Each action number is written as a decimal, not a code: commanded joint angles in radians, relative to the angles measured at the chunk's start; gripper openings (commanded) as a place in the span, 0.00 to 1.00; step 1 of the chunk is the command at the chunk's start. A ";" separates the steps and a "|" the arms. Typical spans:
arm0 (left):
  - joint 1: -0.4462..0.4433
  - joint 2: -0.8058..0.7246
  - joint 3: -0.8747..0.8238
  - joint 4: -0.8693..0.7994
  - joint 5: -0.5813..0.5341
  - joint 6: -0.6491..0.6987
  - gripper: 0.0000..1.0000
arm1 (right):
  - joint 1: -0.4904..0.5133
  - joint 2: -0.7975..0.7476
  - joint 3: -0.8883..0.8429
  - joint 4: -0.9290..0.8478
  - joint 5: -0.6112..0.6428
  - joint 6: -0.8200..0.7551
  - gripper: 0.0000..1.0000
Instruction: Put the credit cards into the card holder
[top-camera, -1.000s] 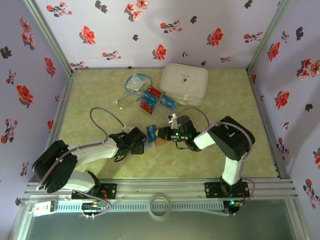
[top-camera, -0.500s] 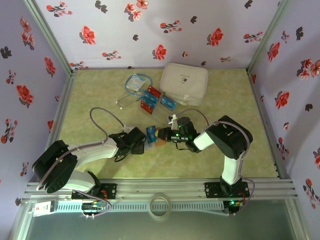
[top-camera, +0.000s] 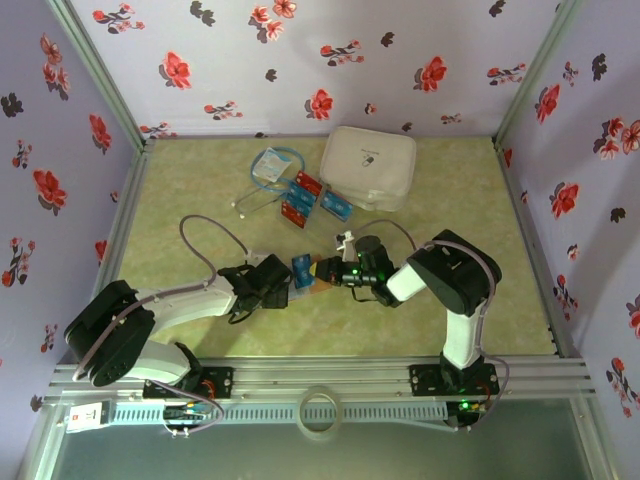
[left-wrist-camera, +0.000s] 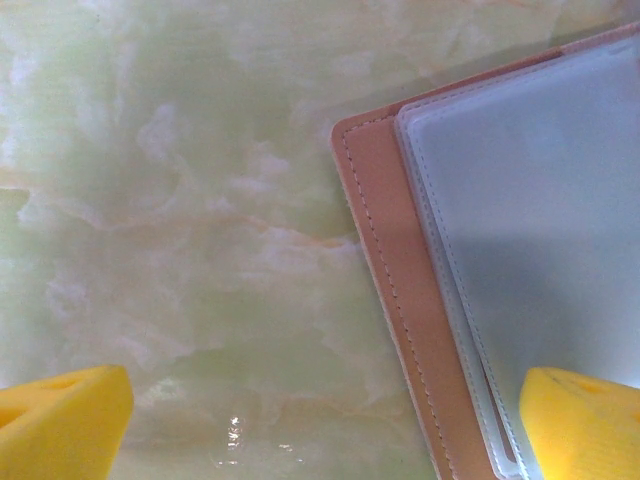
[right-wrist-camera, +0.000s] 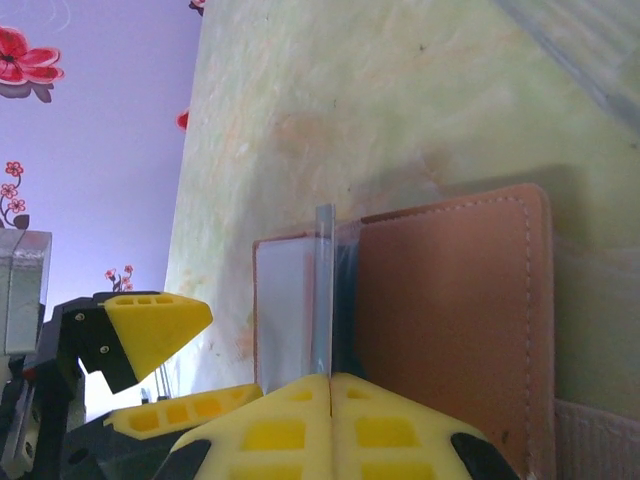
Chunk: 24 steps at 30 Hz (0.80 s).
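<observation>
pinching edge-on credit card (right-wrist-camera: 323, 290), right gripper (right-wrist-camera: 330, 380) clamped; left gripper (left-wrist-camera: 322, 425) wide; card holder (left-wrist-camera: 395, 300) cut off.

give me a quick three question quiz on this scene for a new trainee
1. True or false: the right gripper is shut on a thin blue card.
2. Where is the flat tan-brown leather card holder? A) lying on the green marbled table B) on top of the white zip case C) lifted off the table
3. How do the jaws of the left gripper stand?
Key: 1 true; 2 A; 3 open, holding nothing.
</observation>
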 joint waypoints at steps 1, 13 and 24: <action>0.006 -0.009 -0.017 -0.049 -0.031 -0.011 1.00 | -0.004 0.023 -0.020 0.024 -0.026 -0.004 0.00; 0.006 -0.008 -0.016 -0.049 -0.031 -0.010 1.00 | -0.005 0.027 -0.031 0.006 -0.048 -0.030 0.00; 0.006 -0.009 -0.017 -0.048 -0.031 -0.011 1.00 | -0.004 0.026 -0.011 -0.056 -0.066 -0.056 0.00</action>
